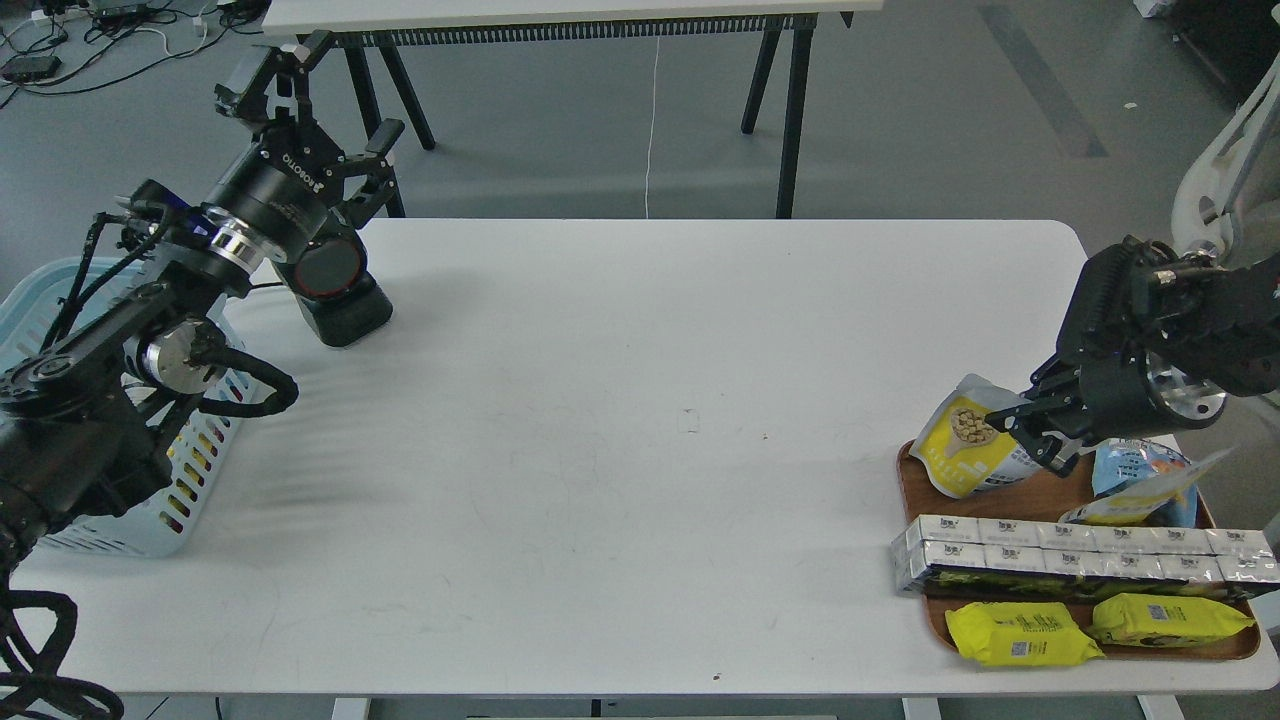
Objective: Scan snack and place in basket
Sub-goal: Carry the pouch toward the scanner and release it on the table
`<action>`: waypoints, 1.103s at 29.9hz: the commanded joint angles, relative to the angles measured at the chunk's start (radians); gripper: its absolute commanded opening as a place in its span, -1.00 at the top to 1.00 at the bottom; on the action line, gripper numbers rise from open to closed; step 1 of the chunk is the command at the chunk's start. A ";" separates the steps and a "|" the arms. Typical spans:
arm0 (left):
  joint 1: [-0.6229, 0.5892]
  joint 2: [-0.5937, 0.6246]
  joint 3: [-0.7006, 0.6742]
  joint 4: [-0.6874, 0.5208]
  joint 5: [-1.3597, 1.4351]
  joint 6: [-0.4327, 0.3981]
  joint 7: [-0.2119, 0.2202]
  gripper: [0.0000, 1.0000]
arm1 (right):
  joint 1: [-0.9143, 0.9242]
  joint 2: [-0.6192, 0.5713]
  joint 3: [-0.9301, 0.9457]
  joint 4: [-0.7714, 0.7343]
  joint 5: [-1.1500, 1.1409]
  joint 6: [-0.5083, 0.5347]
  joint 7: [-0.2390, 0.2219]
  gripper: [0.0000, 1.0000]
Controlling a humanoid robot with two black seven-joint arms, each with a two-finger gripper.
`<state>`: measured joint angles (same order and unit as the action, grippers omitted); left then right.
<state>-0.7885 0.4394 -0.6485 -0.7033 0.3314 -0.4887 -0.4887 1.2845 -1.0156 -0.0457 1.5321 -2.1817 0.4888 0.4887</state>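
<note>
The snack (pixel 965 440), a pouch with a yellow lower half picturing round pieces, is tilted at the left end of the brown tray (pixel 912 475). My right gripper (pixel 1028 433) is shut on the pouch's right edge. The light blue slotted basket (pixel 190 480) stands at the table's left edge, mostly hidden behind my left arm. My left gripper (pixel 322 102) is open and empty, raised above the back left corner of the table, over the black scanner (pixel 338 290).
The tray also holds a blue pouch (pixel 1140 465), a row of silver-topped packs (pixel 1080 550) and two flat bright-yellow packs (pixel 1020 635). The scanner's round window is dark. A second table's legs (pixel 790 110) stand behind the white table (pixel 640 420).
</note>
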 commanded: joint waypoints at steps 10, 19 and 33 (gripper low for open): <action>-0.023 0.007 -0.003 0.001 -0.002 0.000 0.000 -0.99 | 0.009 0.504 0.193 -0.108 0.000 0.000 0.000 1.00; -0.029 0.009 -0.002 0.002 -0.006 0.000 0.000 -0.99 | 0.007 0.877 0.115 -0.383 0.000 0.000 0.000 1.00; -0.028 0.010 -0.002 0.008 -0.011 0.000 0.000 -0.99 | 0.001 1.016 0.138 -0.507 0.000 -0.023 -0.006 -0.71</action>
<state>-0.8119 0.4522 -0.6499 -0.6948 0.3206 -0.4887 -0.4887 1.2868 -0.0005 0.0770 1.0227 -2.1816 0.4670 0.4857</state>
